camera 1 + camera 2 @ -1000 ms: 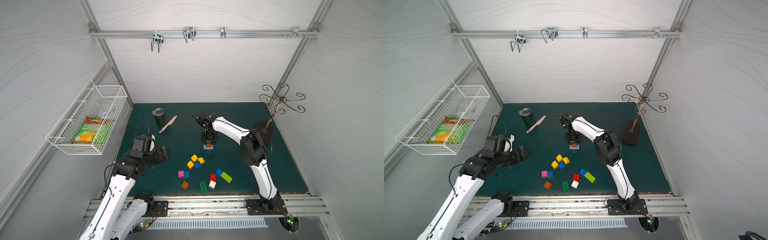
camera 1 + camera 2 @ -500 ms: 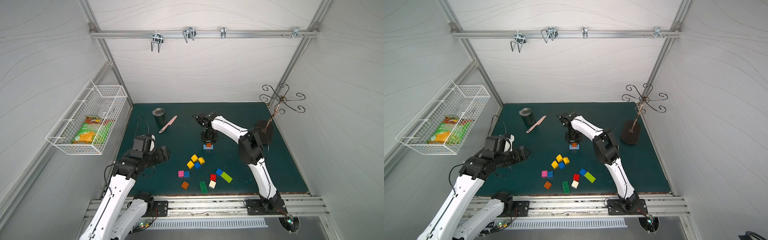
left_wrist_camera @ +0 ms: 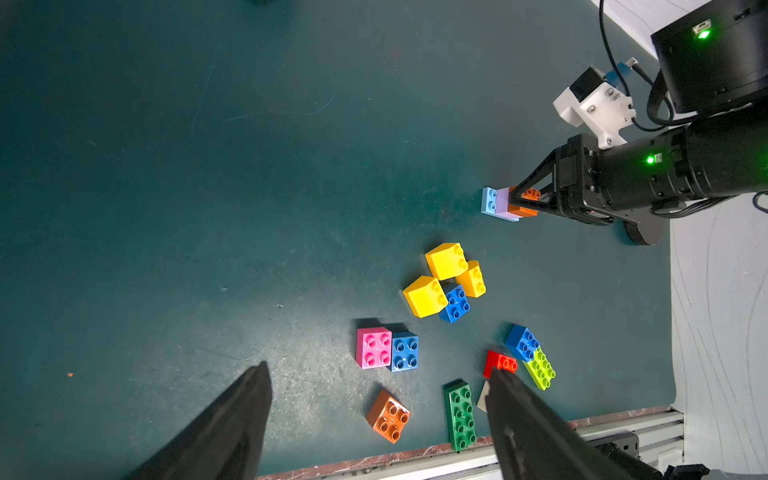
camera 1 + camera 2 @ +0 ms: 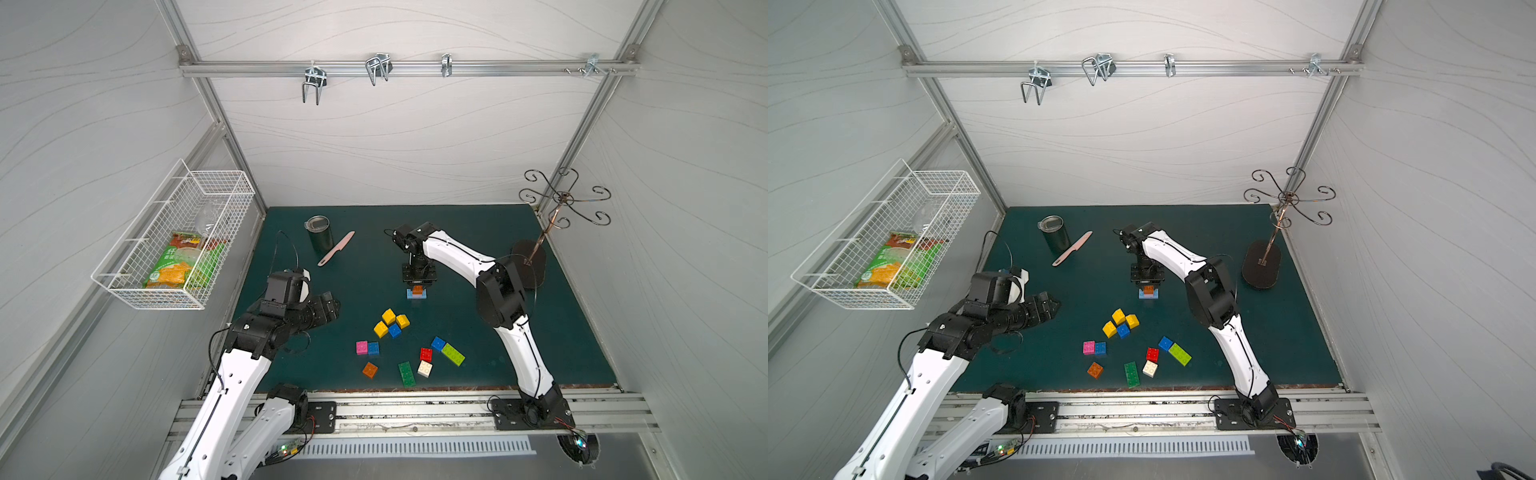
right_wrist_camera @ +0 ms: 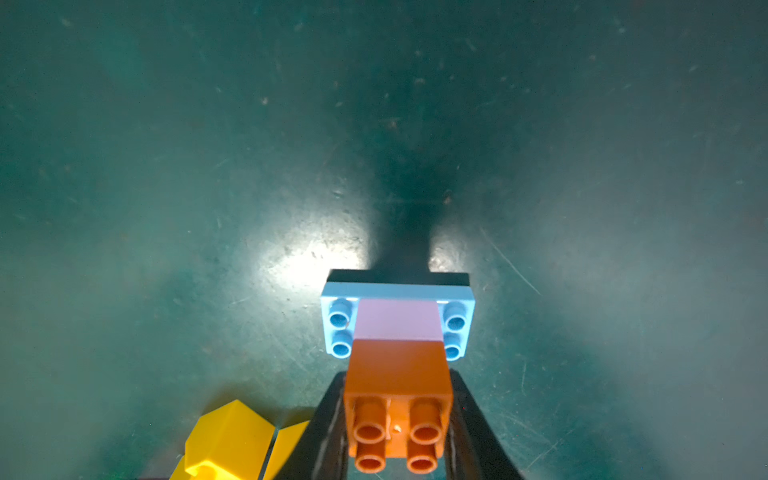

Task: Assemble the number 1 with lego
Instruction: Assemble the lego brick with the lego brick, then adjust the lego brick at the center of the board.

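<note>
Both top views: lego stack [image 4: 417, 291] upright near the middle of the dark green mat [image 4: 478, 232], beyond the loose bricks. Right gripper [image 4: 419, 286] pointing straight down onto it. Left gripper [image 4: 329, 305] well apart, over bare mat on the left side. Loose stock nearer the arm bases: yellow squares [image 4: 389, 317], pink square [image 4: 362, 347], green long brick [image 4: 406, 373], lime long brick [image 4: 453, 354].

Left wrist view: own jaws spread wide, nothing between them. Stack seen side-on: light blue long brick [image 3: 489, 201] on the mat, lilac square [image 3: 505, 204] on that, orange square [image 3: 527, 208] topmost, with the right jaws closed on it.

Right wrist view: jaws clamped flat against two opposite walls of the orange square, studs up. Lilac square centred on the base, one pair of blue studs bare at each end. Stack axis vertical; base's long axis side to side across the table, in line with the jaws' closing direction. Full seating of the top brick not confirmable.

Handling, judged: light, rigid, glossy-walled, liable to slip or tilt. Best gripped on flat side walls below the studs and pressed straight down.
</note>
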{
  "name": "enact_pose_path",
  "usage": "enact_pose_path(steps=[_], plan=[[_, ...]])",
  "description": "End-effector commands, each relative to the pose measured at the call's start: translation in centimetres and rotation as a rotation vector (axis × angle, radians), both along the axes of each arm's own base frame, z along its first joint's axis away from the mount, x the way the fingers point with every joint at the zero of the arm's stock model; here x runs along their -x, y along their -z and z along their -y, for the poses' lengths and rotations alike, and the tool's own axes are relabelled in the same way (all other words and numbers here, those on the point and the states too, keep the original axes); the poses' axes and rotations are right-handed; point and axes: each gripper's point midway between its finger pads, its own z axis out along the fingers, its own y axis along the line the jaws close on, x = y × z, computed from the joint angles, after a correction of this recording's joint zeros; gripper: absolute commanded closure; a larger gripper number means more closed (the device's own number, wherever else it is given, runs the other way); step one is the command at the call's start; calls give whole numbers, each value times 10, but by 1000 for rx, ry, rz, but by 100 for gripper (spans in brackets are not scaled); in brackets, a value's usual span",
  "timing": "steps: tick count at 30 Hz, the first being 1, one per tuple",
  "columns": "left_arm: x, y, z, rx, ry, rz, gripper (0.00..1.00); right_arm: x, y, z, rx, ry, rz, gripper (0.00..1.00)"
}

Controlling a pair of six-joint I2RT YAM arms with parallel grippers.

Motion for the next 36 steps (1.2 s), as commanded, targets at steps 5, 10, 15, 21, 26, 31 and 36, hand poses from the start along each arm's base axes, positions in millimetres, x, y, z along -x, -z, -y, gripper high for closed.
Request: enact_pose_path(steps=[5, 10, 15, 21, 26, 31, 36], plan=[[-7, -10, 4, 13, 12, 47, 14, 20, 86, 17, 113, -42, -124, 86], [-7, -9, 3, 11, 11, 47, 14, 16, 61, 10, 74, -41, -83, 81], [-6, -10, 2, 10, 8, 52, 14, 8, 24, 3, 24, -34, -26, 67], [-5, -12, 2, 11, 6, 61, 13, 4, -27, -5, -31, -30, 58, 35], [-5, -14, 2, 12, 6, 67, 13, 8, -64, -3, -51, -24, 122, 19], [-4, -14, 1, 11, 3, 72, 12, 35, -87, 12, -63, -25, 165, 15], [-4, -16, 0, 7, 1, 80, 12, 85, -90, 42, -93, 11, 166, 17]])
